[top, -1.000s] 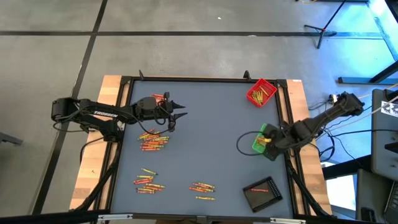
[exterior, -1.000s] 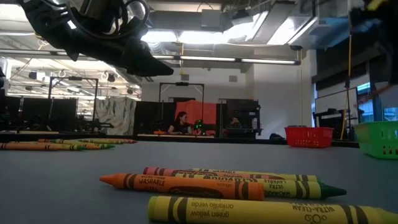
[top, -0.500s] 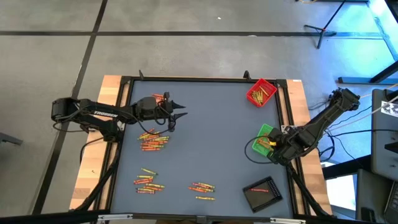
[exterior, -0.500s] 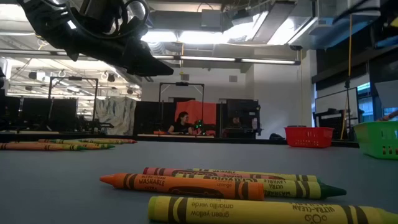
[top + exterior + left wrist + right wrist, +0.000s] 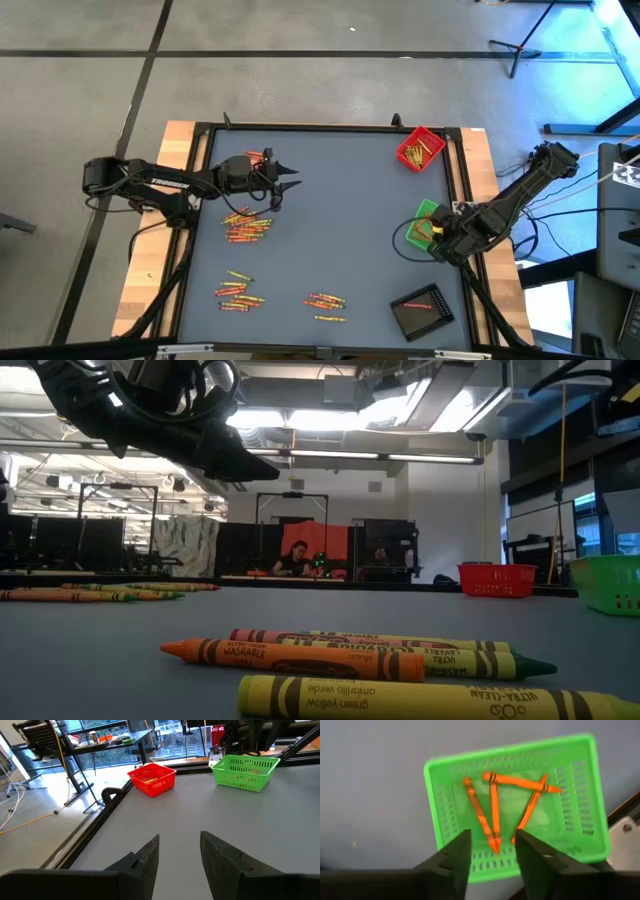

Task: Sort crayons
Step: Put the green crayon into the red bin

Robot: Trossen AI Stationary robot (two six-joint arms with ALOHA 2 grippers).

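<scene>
- The dark grey table (image 5: 330,220), framed in black with bare wood at its two sides, sits on a grey floor crossed by dark lines; in the low view, an open lab with ceiling lights, dark racks and a seated person (image 5: 292,558) lies beyond it.
- The right gripper (image 5: 441,236) now hangs over the green basket (image 5: 424,222) with its jaws parted and nothing between them; a second earlier it was clamped just beside that basket, so a crayon has likely just been dropped in.
- Four orange crayons (image 5: 492,810) lie inside the green basket, judged the latest sorted lot.
- The left gripper (image 5: 288,178), far across the table from the green basket, hovers as before with jaws released and empty.
- A red basket (image 5: 420,148) just beyond the green basket holds yellowish crayons; a black tray (image 5: 425,310) on its near side holds a single red one.
- Unsorted crayons (image 5: 246,226) remain in clusters well apart from the green basket, so much sorting is left.
</scene>
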